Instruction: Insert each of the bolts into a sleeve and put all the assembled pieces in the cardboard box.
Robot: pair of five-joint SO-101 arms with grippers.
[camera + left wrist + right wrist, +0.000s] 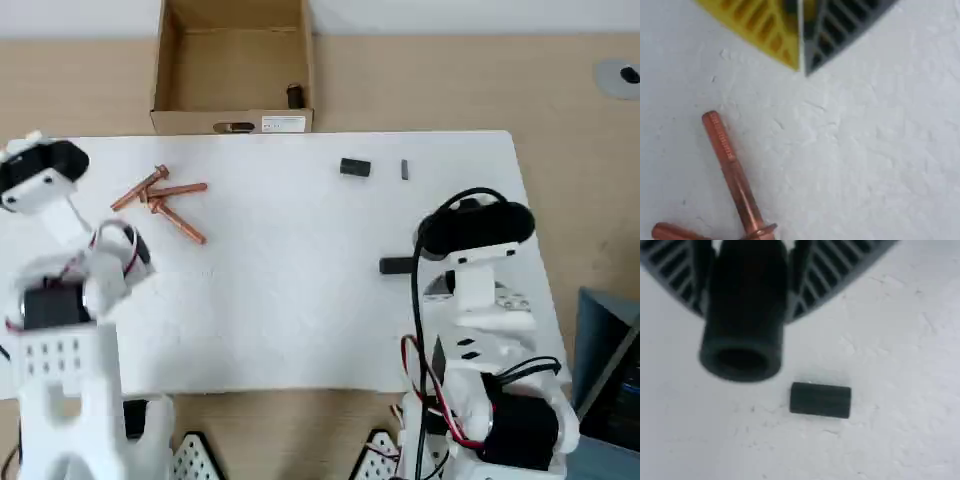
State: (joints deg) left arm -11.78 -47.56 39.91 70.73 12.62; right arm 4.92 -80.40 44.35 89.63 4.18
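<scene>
**Right claw holds a sleeve, left claw is pinched shut near a bolt**

The right claw [747, 285] grips a black sleeve [742, 340]. The sleeve's long way runs up between the fingers, and its round open end points out of the claw, toward the camera. A loose sleeve [820, 400] lies flat on the white mat [900, 340]. It is turned crosswise to the held one, near its open end but not touching.

The left claw [801, 62] has its tips pressed together with nothing in them. A bolt [735, 175] lies flat near the claw, apart from the tips. Its threaded end is nearer the claw and its head is farther off.

From high up, the bolts [160, 197] lie in a bunch at the mat's 10 o'clock side. One runs from 8 to 2 o'clock, one about 9 to 3, one 10 to 4. A far sleeve [354, 167] lies at 1 o'clock, its long way 9 to 3. The cardboard box [200, 122] stands at 12 o'clock, with a dark piece [294, 95] in its 4 o'clock corner.
</scene>
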